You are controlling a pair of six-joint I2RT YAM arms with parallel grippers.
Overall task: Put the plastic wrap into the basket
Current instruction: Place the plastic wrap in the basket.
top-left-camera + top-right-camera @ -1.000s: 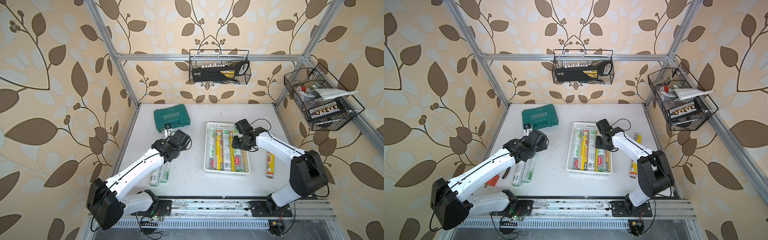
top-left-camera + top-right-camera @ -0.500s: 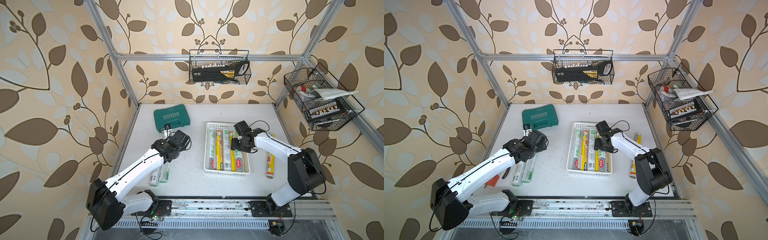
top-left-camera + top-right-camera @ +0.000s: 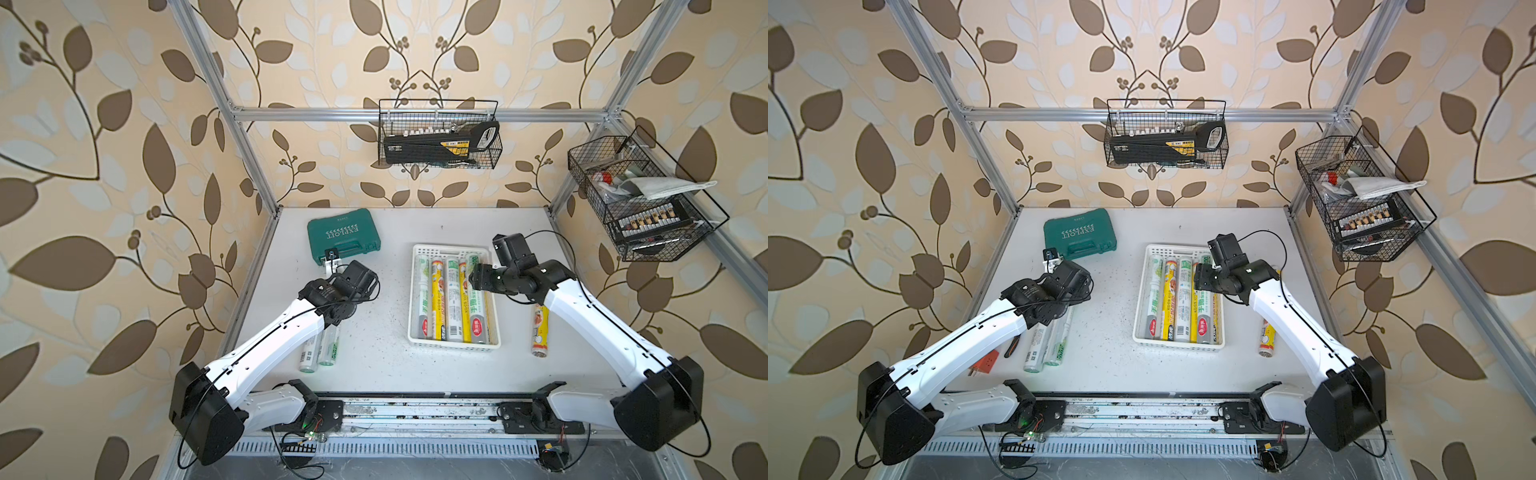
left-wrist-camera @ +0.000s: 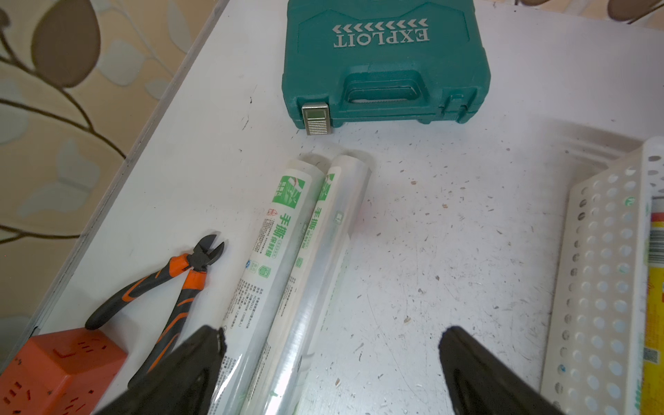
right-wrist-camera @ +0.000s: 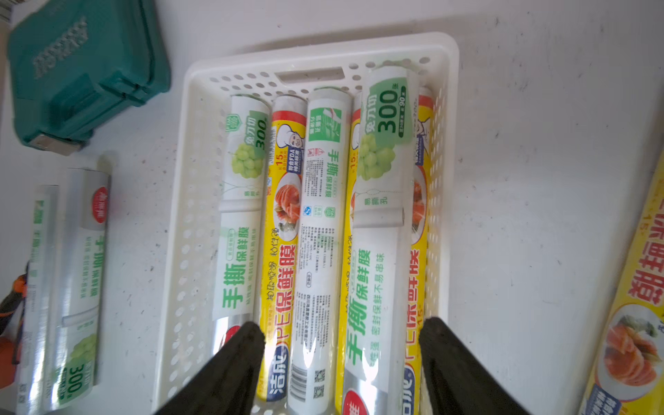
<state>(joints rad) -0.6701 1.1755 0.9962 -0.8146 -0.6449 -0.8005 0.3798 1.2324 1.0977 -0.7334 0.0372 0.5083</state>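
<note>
Near left: my left gripper (image 4: 330, 334), jaws wide apart, over two plastic wrap rolls (image 4: 267, 251); may pinch both.
Near right: yellow roll (image 3: 540, 328) beside basket (image 3: 453, 249).
Basket: right gripper (image 5: 341, 323) jaws apart; top roll (image 5: 384, 161) perched, may slip.

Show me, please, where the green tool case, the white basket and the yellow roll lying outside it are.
green tool case (image 3: 343, 233), in a top view, on its lid.
white basket (image 3: 453, 346), in a top view, on its near wall.
yellow roll (image 3: 540, 332), in a top view, on its label mid-length.
</note>
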